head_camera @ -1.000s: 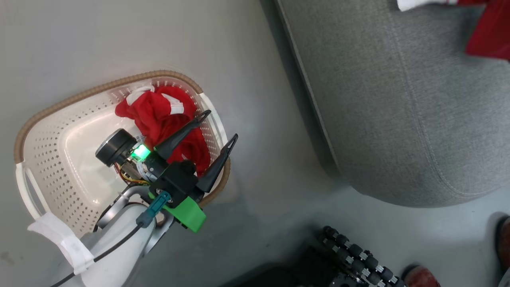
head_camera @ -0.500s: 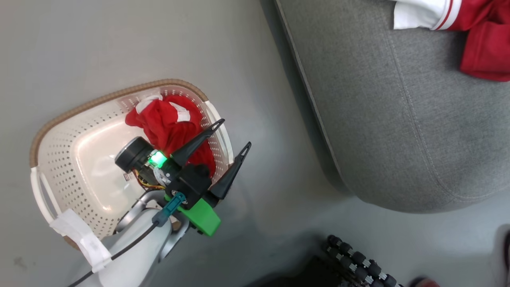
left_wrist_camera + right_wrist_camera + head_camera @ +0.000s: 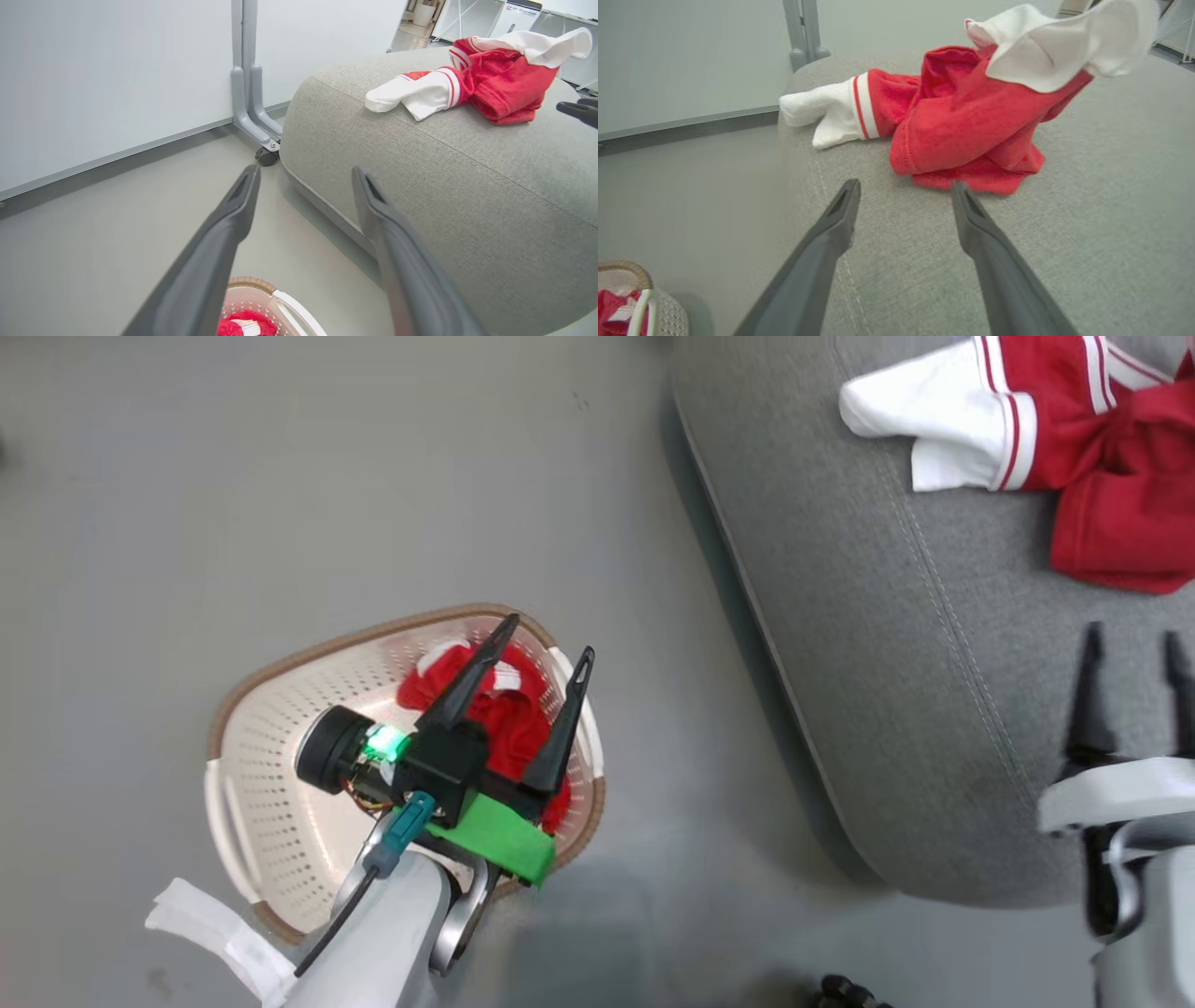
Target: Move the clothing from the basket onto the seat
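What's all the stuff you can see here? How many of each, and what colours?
sleeved garment: one, red with white striped-cuff sleeves, lying on the seat.
bunched garment: one, red with white bits, inside the basket.
basket: one, cream-white with a brown rim, on the floor beside the seat.
seat: one, grey fabric, to the right in the head view.
floor: grey, under the basket and the seat.
stand legs: two, grey, with a dark wheel, against the pale wall.
left claw: one, dark, open and empty, above the basket.
right claw: one, dark, open and empty, above the seat.
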You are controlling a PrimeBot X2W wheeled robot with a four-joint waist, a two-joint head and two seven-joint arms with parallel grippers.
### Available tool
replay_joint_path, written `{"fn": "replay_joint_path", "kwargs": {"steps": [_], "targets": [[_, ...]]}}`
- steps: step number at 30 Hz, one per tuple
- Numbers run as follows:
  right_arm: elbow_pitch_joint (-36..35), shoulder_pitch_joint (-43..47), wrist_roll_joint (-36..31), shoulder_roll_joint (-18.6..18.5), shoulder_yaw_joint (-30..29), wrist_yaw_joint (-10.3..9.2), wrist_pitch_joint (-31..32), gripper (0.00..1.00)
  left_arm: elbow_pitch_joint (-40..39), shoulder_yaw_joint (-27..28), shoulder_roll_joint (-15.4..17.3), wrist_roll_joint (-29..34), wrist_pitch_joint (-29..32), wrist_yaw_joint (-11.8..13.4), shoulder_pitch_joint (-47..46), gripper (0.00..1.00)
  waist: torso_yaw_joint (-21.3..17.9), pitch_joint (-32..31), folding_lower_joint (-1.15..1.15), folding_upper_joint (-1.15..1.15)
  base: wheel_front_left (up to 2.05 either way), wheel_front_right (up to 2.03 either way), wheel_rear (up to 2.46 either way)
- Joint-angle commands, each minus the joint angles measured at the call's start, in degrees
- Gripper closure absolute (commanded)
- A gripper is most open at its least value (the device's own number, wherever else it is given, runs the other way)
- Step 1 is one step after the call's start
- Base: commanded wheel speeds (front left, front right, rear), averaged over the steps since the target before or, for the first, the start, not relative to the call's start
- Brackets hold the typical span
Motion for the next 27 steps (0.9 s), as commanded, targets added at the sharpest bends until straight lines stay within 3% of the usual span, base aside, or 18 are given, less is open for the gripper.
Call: {"fn": "replay_joint_path", "kwargs": {"steps": [1, 6, 13, 21, 27], "targets": [[-0.3, 1.4, -0.2, 0.1, 2.6, -0.08, -0.1, 0.00, 0.0, 1.3, -0.8, 0.2, 0.0, 0.5, 1.8, 0.00, 6.7, -7.6, 0.00, 0.00, 0.00, 0.00, 0.00], [-1.4, 3.8, -0.2, 0.2, 10.1, -0.08, -0.1, 0.00, 0.2, 6.2, -3.2, -0.7, 0.0, 0.9, 5.6, 0.00, 12.2, -14.0, 0.00, 0.00, 0.00, 0.00, 0.00], [-5.0, 6.4, 0.4, 0.6, 13.8, -0.08, -0.1, 0.00, 0.6, 14.3, -4.5, -3.3, 0.0, 1.3, 12.1, 0.00, 18.0, -20.9, 0.00, 0.00, 0.00, 0.00, 0.00], [-9.8, 10.3, 3.3, 0.7, 18.5, -0.07, -0.1, 0.00, -4.4, 19.2, -4.6, -6.1, 0.0, 4.0, 18.8, 0.00, 20.1, -26.2, 0.00, 0.00, 0.00, 0.00, 0.00], [-15.7, 15.0, 4.9, 0.7, 19.5, -0.07, -0.1, 0.00, -10.3, 20.7, -4.6, -4.3, 0.0, 3.8, 22.8, 0.00, 20.1, -28.1, 0.00, 0.00, 0.00, 0.00, 0.00]]}}
